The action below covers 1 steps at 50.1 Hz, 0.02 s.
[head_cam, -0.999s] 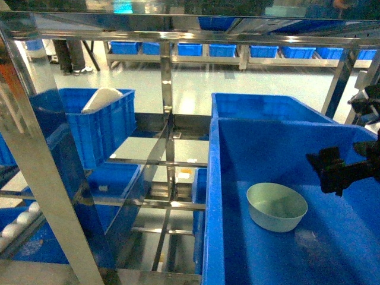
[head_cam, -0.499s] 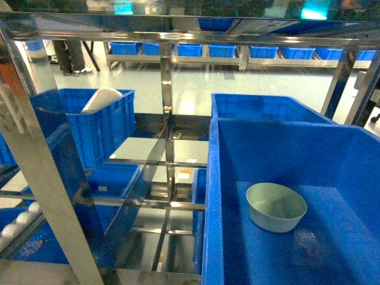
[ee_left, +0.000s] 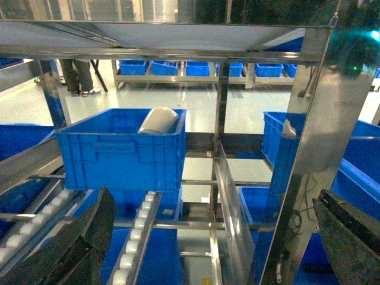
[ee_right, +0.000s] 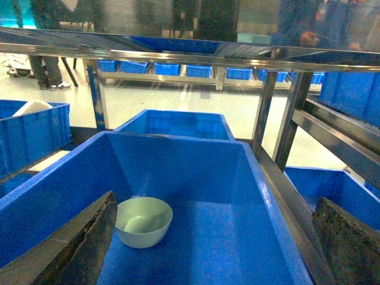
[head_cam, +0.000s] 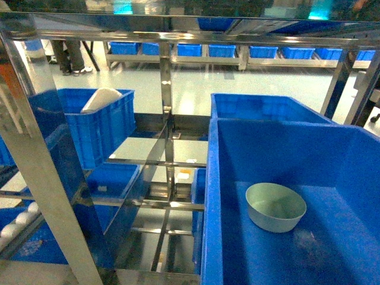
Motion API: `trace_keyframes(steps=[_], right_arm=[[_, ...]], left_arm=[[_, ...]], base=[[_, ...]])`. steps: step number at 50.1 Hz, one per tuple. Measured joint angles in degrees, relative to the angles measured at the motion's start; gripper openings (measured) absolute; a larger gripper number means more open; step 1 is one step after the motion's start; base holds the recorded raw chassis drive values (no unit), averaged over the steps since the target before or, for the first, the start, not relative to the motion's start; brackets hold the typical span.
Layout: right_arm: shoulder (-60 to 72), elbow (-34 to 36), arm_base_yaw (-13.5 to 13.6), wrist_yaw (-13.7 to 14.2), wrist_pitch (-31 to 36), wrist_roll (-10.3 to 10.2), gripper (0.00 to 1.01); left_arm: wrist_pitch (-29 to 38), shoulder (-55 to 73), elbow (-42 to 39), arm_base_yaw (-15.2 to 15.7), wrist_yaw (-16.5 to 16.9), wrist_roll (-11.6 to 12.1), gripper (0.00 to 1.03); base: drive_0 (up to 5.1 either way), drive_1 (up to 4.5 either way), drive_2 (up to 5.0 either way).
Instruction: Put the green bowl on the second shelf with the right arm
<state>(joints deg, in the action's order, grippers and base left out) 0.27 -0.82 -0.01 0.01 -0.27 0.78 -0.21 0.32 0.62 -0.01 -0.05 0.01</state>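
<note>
The green bowl [head_cam: 276,206] stands upright and empty on the floor of a large blue crate [head_cam: 237,148] at the right of the rack. In the right wrist view the bowl [ee_right: 144,221] lies low left, just ahead of the left finger. My right gripper [ee_right: 211,249] is open, holds nothing, and hangs back over the crate's near end. My left gripper [ee_left: 211,249] is open too, facing the rack's left bay. A steel level with white roller lanes [ee_left: 138,240], the second shelf as far as I can tell, runs there. Neither gripper shows in the head view.
A blue crate [ee_left: 122,148] holding a white domed object sits on the left rollers. A second blue crate [head_cam: 267,107] stands behind the bowl's crate. Steel uprights [head_cam: 167,119] and a top rail [head_cam: 190,35] frame the bays. More blue crates line the far wall.
Two seconds ago my right gripper showed at the right edge of the head view above the crate. It has since drawn back out of that view. The bowl has stayed put.
</note>
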Motion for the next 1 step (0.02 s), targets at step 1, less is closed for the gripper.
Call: trace_keyframes(steps=[1], right_arm=[[0.00, 0.00, 0.00, 0.00, 0.00, 0.00, 0.98]], left_arm=[[0.00, 0.00, 0.00, 0.00, 0.00, 0.00, 0.98]], base=[[0.0, 0.00, 0.0]])
